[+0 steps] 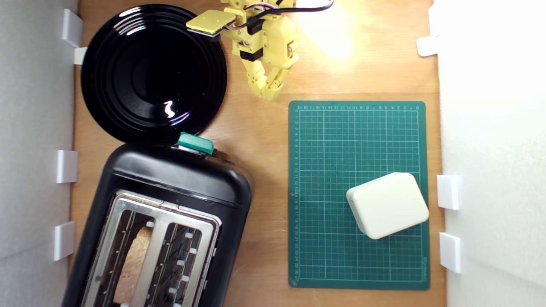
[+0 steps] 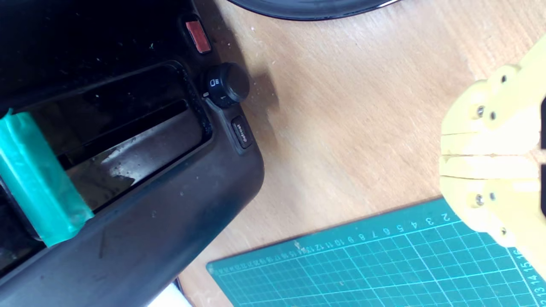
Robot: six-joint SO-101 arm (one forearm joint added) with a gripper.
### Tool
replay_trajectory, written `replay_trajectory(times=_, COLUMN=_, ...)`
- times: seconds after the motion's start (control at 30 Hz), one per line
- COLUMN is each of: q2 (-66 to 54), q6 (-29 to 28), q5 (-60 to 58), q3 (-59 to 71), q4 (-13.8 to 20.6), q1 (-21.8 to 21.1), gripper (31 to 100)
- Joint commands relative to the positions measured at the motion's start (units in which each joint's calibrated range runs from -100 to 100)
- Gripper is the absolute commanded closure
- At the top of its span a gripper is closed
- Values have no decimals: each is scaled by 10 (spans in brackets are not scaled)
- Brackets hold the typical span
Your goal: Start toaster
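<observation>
A: Toaster (image 1: 170,204) sat at the lower part of the exterior view's left. Glossy black, rounded corners, silver top plate, two slots, bread slice (image 1: 134,264) in one. Teal lever (image 1: 195,143) was on the end facing the plate (image 1: 153,72). The wrist view showed a round dial (image 2: 227,84) and a defrost button (image 2: 241,132) on that end.

B: Clearance?

A: Plate rim was just beside the lever end. Bare wood table (image 1: 260,140) lay between toaster and green cutting mat (image 1: 358,140). White box (image 1: 387,204) on the mat, well apart.

B: Gripper?

A: Gripper (image 1: 268,94) hung over bare wood beside the plate, jaws closed together, empty, apart from the lever.
</observation>
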Motion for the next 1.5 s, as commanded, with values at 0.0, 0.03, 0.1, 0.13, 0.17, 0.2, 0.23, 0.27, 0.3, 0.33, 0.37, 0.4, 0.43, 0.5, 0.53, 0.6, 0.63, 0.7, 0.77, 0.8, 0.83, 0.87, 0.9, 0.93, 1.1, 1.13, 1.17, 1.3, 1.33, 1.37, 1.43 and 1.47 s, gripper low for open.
replay_trajectory(times=0.0, q2=-8, q6=-3, q5=9, q3=4, q4=12, q1=-4, gripper=989)
replay_trajectory(times=0.03, q2=-8, q6=-3, q5=9, q3=4, q4=12, q1=-4, gripper=989)
replay_trajectory(times=0.1, q2=-8, q6=-3, q5=9, q3=4, q4=12, q1=-4, gripper=989)
replay_trajectory(times=0.13, q2=-8, q6=-3, q5=9, q3=4, q4=11, q1=-4, gripper=989)
replay_trajectory(times=0.17, q2=-6, q6=-3, q5=9, q3=4, q4=11, q1=-4, gripper=989)
replay_trajectory(times=0.2, q2=-6, q6=-3, q5=9, q3=4, q4=11, q1=-4, gripper=989)
replay_trajectory(times=0.23, q2=-5, q6=-3, q5=9, q3=4, q4=12, q1=-4, gripper=989)
replay_trajectory(times=0.27, q2=-3, q6=-3, q5=9, q3=4, q4=12, q1=-3, gripper=989)
replay_trajectory(times=0.3, q2=-3, q6=-3, q5=9, q3=4, q4=12, q1=-3, gripper=989)
replay_trajectory(times=0.33, q2=-3, q6=-3, q5=9, q3=4, q4=12, q1=-3, gripper=989)
replay_trajectory(times=0.37, q2=-3, q6=-3, q5=9, q3=4, q4=12, q1=-3, gripper=989)
replay_trajectory(times=0.4, q2=-3, q6=-3, q5=9, q3=4, q4=12, q1=-3, gripper=989)
replay_trajectory(times=0.43, q2=-3, q6=-3, q5=9, q3=4, q4=12, q1=-3, gripper=989)
replay_trajectory(times=0.5, q2=-8, q6=-3, q5=9, q3=4, q4=12, q1=-3, gripper=989)
replay_trajectory(times=0.53, q2=-8, q6=-3, q5=9, q3=4, q4=12, q1=-3, gripper=989)
replay_trajectory(times=0.6, q2=-8, q6=-3, q5=9, q3=4, q4=12, q1=-3, gripper=989)
replay_trajectory(times=0.63, q2=-8, q6=-3, q5=9, q3=4, q4=12, q1=-3, gripper=989)
replay_trajectory(times=0.7, q2=-8, q6=-3, q5=9, q3=4, q4=12, q1=-3, gripper=989)
replay_trajectory(times=0.77, q2=-8, q6=-3, q5=9, q3=4, q4=12, q1=-3, gripper=989)
replay_trajectory(times=0.8, q2=-8, q6=-3, q5=9, q3=4, q4=11, q1=-3, gripper=989)
replay_trajectory(times=0.83, q2=-8, q6=-3, q5=9, q3=4, q4=11, q1=-3, gripper=989)
replay_trajectory(times=0.87, q2=-8, q6=-3, q5=9, q3=4, q4=11, q1=-3, gripper=989)
replay_trajectory(times=0.9, q2=-8, q6=-3, q5=9, q3=4, q4=12, q1=-3, gripper=989)
replay_trajectory(times=0.93, q2=-8, q6=-3, q5=9, q3=4, q4=11, q1=-3, gripper=989)
replay_trajectory(times=1.1, q2=-5, q6=0, q5=9, q3=4, q4=6, q1=-3, gripper=989)
replay_trajectory(times=1.13, q2=-4, q6=1, q5=9, q3=4, q4=6, q1=-3, gripper=989)
replay_trajectory(times=1.17, q2=-3, q6=0, q5=9, q3=4, q4=9, q1=-3, gripper=989)
replay_trajectory(times=1.3, q2=-6, q6=1, q5=9, q3=4, q4=12, q1=-3, gripper=989)
replay_trajectory(times=1.33, q2=-6, q6=1, q5=9, q3=3, q4=14, q1=-2, gripper=989)
replay_trajectory(times=1.37, q2=-7, q6=1, q5=9, q3=3, q4=14, q1=-3, gripper=989)
replay_trajectory(times=1.43, q2=-7, q6=1, q5=9, q3=3, q4=14, q1=-3, gripper=989)
replay_trajectory(times=1.47, q2=-7, q6=1, q5=9, q3=3, q4=14, q1=-3, gripper=989)
